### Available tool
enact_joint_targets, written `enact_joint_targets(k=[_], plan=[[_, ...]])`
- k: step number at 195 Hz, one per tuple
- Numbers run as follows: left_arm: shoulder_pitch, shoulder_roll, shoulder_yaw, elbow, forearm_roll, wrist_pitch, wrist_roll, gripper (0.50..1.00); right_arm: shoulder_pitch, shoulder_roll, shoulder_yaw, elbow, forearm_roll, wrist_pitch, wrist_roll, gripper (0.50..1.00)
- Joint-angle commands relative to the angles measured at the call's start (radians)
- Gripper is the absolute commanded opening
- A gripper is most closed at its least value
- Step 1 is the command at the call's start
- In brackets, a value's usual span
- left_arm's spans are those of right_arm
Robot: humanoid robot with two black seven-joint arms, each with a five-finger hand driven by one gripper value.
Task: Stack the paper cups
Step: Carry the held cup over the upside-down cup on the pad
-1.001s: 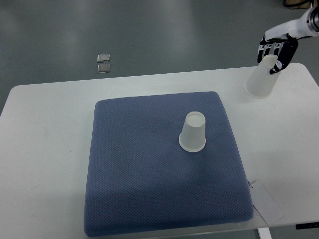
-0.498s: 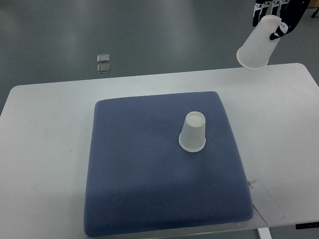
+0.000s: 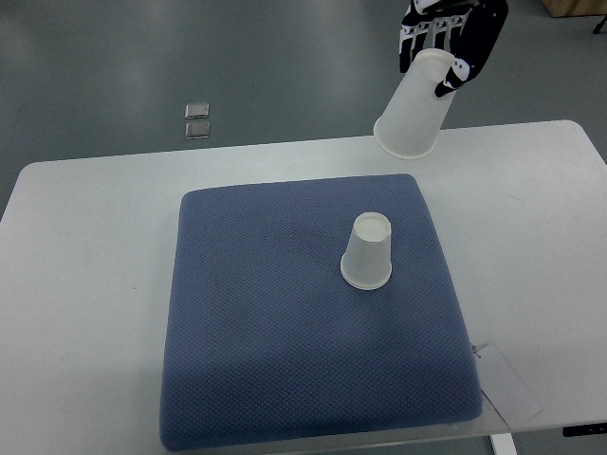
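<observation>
Top view, from where I drive the rig. My right hand point(image 3: 446, 38), black with white finger segments, shows at the upper edge of the picture, its fingers point(image 3: 424, 27) curled around the closed base of the held paper cup point(image 3: 414, 109). That cup is upside down and tilted, its open rim pointing down and away to the hand's lower left, held in the air over the far edge of the white table point(image 3: 85, 284). Below and to the left of the hand, well apart from it, the second paper cup point(image 3: 367, 250) stands upside down on the blue mat point(image 3: 285, 341), rim flat on the fabric, a little right of the mat's middle. The mat lies square on the table. Far below the hand, at the mat's near right corner, a white card point(image 3: 507, 384) lies on the table. Two small silver squares point(image 3: 197, 120) lie on the grey floor beyond the table, well to the hand's left.
</observation>
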Motion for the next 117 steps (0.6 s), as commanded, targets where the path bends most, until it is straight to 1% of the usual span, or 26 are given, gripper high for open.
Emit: enact_joint_targets(k=[1,45,117], plan=[[0.000,0.000,0.000,0.000,0.000,0.000,0.000,1.000,0.002,0.058,0.000,0.000,0.012,0.000,0.000,0.631],[0.000,0.000,0.000,0.000,0.000,0.000,0.000,1.000,-0.011,0.137,0.000,-0.003,0.013,0.000,0.001,0.631],[0.000,0.000,0.000,0.000,0.000,0.000,0.000,1.000,-0.075,0.188,-0.006,-0.011,0.009,0.000,0.000,0.631]])
